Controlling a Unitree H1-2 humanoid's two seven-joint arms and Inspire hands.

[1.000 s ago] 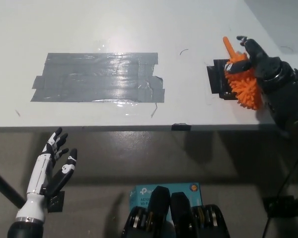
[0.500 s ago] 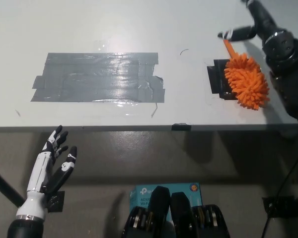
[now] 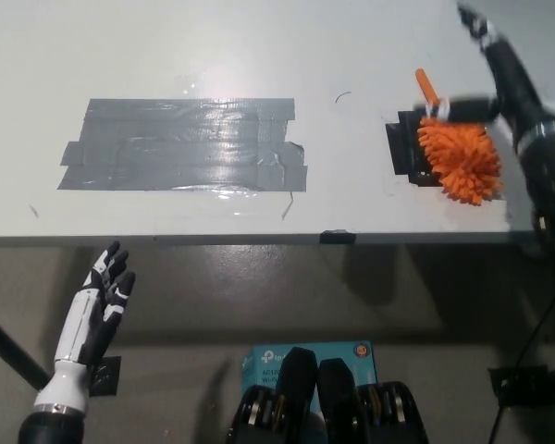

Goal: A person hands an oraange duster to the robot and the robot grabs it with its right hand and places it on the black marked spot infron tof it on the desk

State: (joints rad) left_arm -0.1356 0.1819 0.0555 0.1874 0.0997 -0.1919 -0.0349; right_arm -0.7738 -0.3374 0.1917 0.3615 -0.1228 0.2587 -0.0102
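Head view, looking steeply down at the desk. The black right hand (image 3: 492,74), at the upper right of the frame, shows its fingers (image 3: 470,108) spread apart and holding nothing; one of them reaches leftward and lies across the base of the fluffy orange duster's short orange handle (image 3: 426,89), touching it or just above it (the picture does not settle which). The fluffy orange duster (image 3: 459,160) lies on the white desk top (image 3: 259,46) at the right of the frame, its bristled head covering the right part of the small black tape mark (image 3: 403,148), with the rest of the head spilling past the mark's right edge and toward the near edge of the desk.

The placing looks done, with only the hand's retreat remaining. Judged risks:

- A finger near the handle could snag it as the arm lifts, dragging the duster off the mark.
- The light, springy bristles could cling to the hand and roll the head toward the desk's near edge, which is close by.

The large grey tape patch (image 3: 180,145) sits well apart at the left centre. The white left hand (image 3: 102,301) rests below the desk edge at the lower left, fingers loosely extended and empty.
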